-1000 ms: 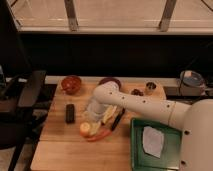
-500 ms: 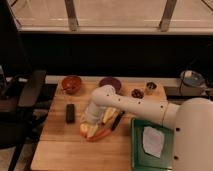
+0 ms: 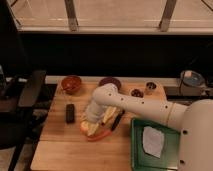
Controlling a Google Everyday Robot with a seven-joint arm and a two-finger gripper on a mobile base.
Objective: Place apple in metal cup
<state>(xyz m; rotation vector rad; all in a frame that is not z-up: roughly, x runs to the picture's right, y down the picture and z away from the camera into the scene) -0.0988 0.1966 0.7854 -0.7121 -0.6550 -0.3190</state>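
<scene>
The apple (image 3: pixel 84 128) shows yellow-orange at the left of a pile of food on the wooden table (image 3: pixel 60 147); most of it is in view beside my gripper's fingers. My gripper (image 3: pixel 92 121) is at the end of the white arm, low over the apple and the pile. The metal cup (image 3: pixel 150 88) stands upright at the back right of the table, well away from the gripper.
A pale banana (image 3: pixel 108 115) and an orange carrot (image 3: pixel 99 136) lie by the gripper, with a black tool (image 3: pixel 117 120) beside them. A brown bowl (image 3: pixel 71 84), a dark bowl (image 3: pixel 110 82), a glass (image 3: pixel 136 93), a black block (image 3: pixel 70 113) and a green tray (image 3: pixel 141 160) are also there.
The arm has barely moved; the gripper, already low over the apple, has gone from well open to nearly closed.
</scene>
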